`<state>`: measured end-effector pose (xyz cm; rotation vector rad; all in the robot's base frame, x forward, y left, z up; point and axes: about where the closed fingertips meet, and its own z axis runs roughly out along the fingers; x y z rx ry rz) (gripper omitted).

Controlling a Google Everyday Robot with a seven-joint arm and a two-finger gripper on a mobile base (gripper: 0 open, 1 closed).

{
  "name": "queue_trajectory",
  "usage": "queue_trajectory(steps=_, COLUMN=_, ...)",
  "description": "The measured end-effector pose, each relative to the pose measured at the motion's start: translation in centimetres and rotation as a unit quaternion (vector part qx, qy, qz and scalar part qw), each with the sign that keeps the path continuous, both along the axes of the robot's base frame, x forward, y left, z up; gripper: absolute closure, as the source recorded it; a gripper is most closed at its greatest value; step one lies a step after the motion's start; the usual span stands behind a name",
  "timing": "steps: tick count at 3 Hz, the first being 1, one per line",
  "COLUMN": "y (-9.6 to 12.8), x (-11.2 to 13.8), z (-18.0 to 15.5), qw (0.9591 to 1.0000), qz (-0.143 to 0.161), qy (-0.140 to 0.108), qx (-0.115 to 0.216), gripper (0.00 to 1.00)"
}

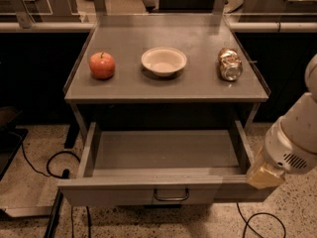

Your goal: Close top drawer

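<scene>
The top drawer [163,155] of the grey metal cabinet stands pulled far out, its shallow tray bare inside. Its flat front panel [114,196] faces me, with a small dark wire handle [171,196] at the centre. My gripper [265,175] sits at the drawer's front right corner, at the end of the white arm [294,138] that comes in from the right edge. Its tan tip overlaps the right end of the front panel; I cannot tell whether it touches.
On the cabinet top [198,83] lie a red apple [102,65], a white bowl [164,61] and a crushed can [230,64] on its side. Black cables [54,165] run over the speckled floor at left and lower right. Dark counters stand behind.
</scene>
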<state>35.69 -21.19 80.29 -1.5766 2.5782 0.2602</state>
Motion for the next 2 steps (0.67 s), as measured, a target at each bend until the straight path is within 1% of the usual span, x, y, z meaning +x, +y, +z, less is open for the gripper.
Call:
queue_trajectory(steps=1, y=0.2, x=-1.0, z=-3.2, qw=0.9995, qz=-0.01, qy=0.03, qx=0.006, gripper=1.0)
queue_trajectory(steps=2, y=0.3, x=-1.6, z=-5.9, qw=0.9983, qz=-0.02, qy=0.054, qx=0.01, gripper=1.0)
